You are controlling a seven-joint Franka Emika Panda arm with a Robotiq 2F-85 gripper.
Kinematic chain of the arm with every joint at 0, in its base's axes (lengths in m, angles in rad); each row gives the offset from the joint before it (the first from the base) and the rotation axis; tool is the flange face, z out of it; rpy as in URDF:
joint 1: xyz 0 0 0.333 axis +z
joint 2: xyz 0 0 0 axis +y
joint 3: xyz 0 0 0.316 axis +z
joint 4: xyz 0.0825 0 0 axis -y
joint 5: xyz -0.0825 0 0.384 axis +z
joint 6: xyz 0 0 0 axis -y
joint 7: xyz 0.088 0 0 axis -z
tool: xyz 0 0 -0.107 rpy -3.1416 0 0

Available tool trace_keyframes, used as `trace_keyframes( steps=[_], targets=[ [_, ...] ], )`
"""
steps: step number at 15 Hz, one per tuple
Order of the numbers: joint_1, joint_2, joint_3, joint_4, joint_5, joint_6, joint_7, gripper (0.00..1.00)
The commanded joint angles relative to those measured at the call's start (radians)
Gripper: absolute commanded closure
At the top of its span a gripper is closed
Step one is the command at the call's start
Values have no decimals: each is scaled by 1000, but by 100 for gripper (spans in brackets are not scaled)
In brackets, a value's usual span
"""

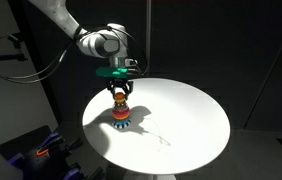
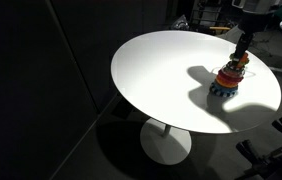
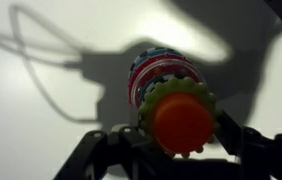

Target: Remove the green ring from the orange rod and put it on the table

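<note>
In the wrist view the green ring (image 3: 159, 99), pale and toothed, sits at the top of the toy stack around the orange rod (image 3: 183, 122). Red and blue rings (image 3: 156, 68) lie beneath it. My gripper (image 3: 181, 132) has one finger against each side of the green ring. The ring is still on the rod. In both exterior views the gripper (image 1: 120, 95) (image 2: 243, 52) points straight down onto the toy stack (image 1: 121, 118) (image 2: 229, 80), which stands on the round white table (image 1: 181, 120) (image 2: 161, 70).
The table is ringed by dark surroundings. Its edge lies close to the toy in an exterior view (image 1: 93, 125). Cables cast looping shadows on the tabletop (image 3: 41, 50). Dark equipment stands below the table edge (image 1: 41, 155).
</note>
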State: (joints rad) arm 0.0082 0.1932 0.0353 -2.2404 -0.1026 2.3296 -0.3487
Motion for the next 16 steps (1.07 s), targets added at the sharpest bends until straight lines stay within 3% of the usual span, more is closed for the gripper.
trace_keyframes(
  steps=[1, 16],
  targets=[
    [-5, -53, 13, -4, 21, -15, -19, 52],
    [-61, -100, -65, 24, 6, -15, 11, 52]
  ],
)
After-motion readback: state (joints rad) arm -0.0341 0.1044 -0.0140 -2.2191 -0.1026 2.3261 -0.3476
